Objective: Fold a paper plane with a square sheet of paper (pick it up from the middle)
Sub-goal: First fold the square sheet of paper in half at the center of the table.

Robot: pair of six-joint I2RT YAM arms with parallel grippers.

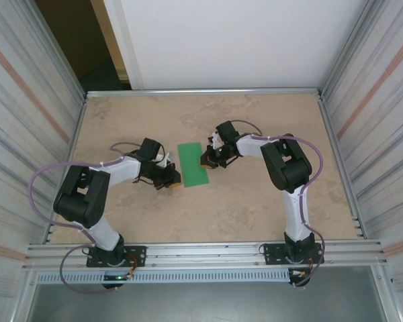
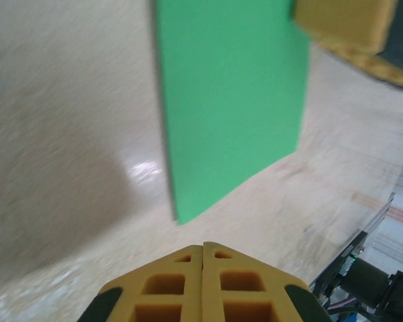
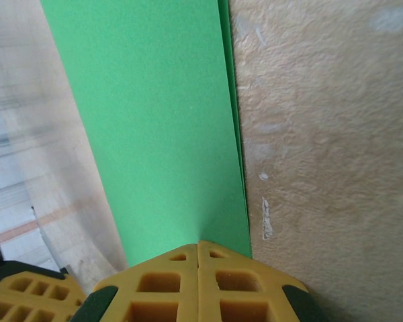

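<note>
1. Right claw [image 3: 199, 243]: fingers pressed together and pinching nothing. The tips sit at the right-hand long edge of the sheet. We cannot tell whether they bear down on it.
2. Left claw [image 2: 203, 245]: fingers pressed together and pinching nothing. It is just off the sheet's near left corner, with bare worktop between the tips and the paper.
3. Square sheet of paper [image 1: 193, 164]: bright green and lying flat. It shows as a narrow rectangle, which we read as folded in half. The right wrist view shows two layers along one edge, slightly out of line.
4. Worktop [image 1: 269, 215]: the sheet rests about midway between the near and far edges, a little left of centre. Its long sides run roughly near to far.
5. Step in hand, as we judge it: setting the half fold before the corner folds begin.
6. Method, right claw: we keep the tips closed and low and draw them along the folded edge in one slow pass, so the crease comes out sharp.
7. Method, left claw: we bring it onto the near end first to pin the paper, since thin paper slides on this smooth surface.
8. Caution: the misaligned layers will skew every later fold, so we square the edges before pressing hard.
</note>
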